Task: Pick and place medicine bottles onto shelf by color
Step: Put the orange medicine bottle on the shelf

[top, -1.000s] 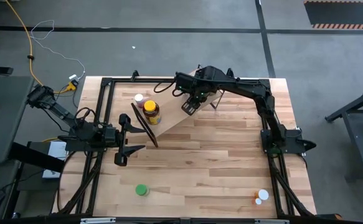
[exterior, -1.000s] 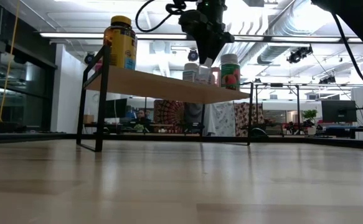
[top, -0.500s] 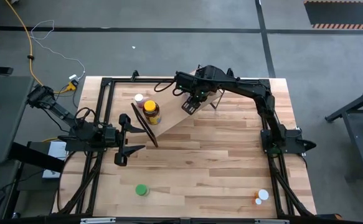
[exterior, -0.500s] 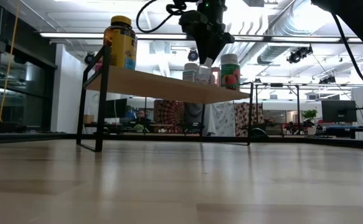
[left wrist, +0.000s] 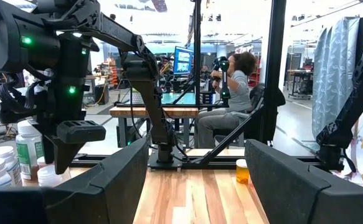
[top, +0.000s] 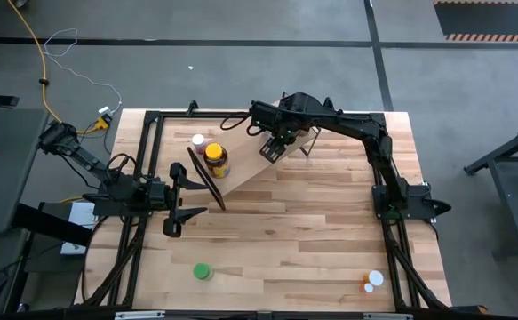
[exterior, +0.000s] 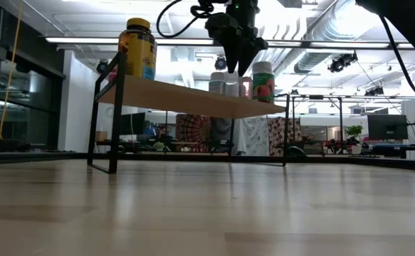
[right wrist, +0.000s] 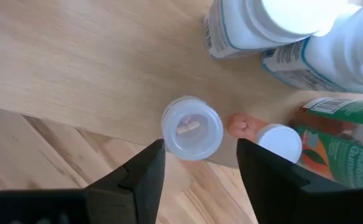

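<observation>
High view: the long light-wood shelf board with black wire frame ends [top: 250,169] lies slantwise across the far half of the butcher-block tabletop [top: 312,240]; the right gripper [top: 281,142] hangs over the shelf's far end, while the left gripper [top: 187,197] waits near the table's left edge, just beside the shelf's near end, its jaws spread wide and holding nothing; a large amber jar with a yellow lid [top: 215,160] stands on the shelf near that end, with a small white-capped bottle [top: 197,140] close by it; a green-capped bottle [top: 203,272] sits alone on the table near the front edge, and a white-capped bottle with a tiny orange one beside it [top: 373,281] sits at the front right corner; right wrist view shows the right gripper's dark fingers [right wrist: 145,171] parted to either side of a small clear-lidded bottle [right wrist: 192,127] standing on the shelf, the jaws apart from it and gripping nothing; white bottles [right wrist: 274,28] and a green-labelled bottle [right wrist: 340,134] crowd the shelf just beyond.
</observation>
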`<state>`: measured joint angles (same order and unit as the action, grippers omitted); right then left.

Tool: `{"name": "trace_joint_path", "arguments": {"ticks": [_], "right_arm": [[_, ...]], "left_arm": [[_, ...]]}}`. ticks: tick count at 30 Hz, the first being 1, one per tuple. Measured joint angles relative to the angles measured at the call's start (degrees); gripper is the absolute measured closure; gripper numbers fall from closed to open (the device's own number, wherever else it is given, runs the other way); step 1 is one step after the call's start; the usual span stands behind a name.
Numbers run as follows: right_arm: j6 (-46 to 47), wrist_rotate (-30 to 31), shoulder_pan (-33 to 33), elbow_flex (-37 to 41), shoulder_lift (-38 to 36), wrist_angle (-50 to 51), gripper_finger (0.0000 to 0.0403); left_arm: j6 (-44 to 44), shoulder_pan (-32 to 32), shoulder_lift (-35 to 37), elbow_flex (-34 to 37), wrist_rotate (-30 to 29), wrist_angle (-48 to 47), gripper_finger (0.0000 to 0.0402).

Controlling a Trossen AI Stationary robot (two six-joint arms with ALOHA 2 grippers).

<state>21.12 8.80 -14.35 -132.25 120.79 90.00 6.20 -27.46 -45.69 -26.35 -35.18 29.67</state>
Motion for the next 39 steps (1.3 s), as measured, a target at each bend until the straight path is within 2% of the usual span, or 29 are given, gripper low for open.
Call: {"name": "trace_joint_path", "arguments": {"ticks": [14,17,22,29,39], "right_arm": [[-2.6,-5.2,2.6,0.0,-2.2,0.0,0.0212],[-4.3,-7.3,4.6,0.0,-2.6,0.0,0.0213],[-6.7,-7.3,9.7,0.0,-3.7,0.0,0.0213],[-7.6,-2.1,17.6,0.0,-5.5,0.0,0.0213],[-3.4,7.7,27.1,0.0,-9.5,0.0,0.0213]], "left_arm": [[-0.4,0.0,0.0,0.0,0.0,-0.9,0.0145],[-1.0,0.0,0.0,0.0,0.0,-1.9,0.0145],[-1.5,0.0,0.0,0.0,0.0,-2.7,0.0145],[-1.5,0.0,0.0,0.0,0.0,-3.1,0.0145],[-1.6,0.0,0.0,0.0,0.0,-4.4,0.0145]]}}
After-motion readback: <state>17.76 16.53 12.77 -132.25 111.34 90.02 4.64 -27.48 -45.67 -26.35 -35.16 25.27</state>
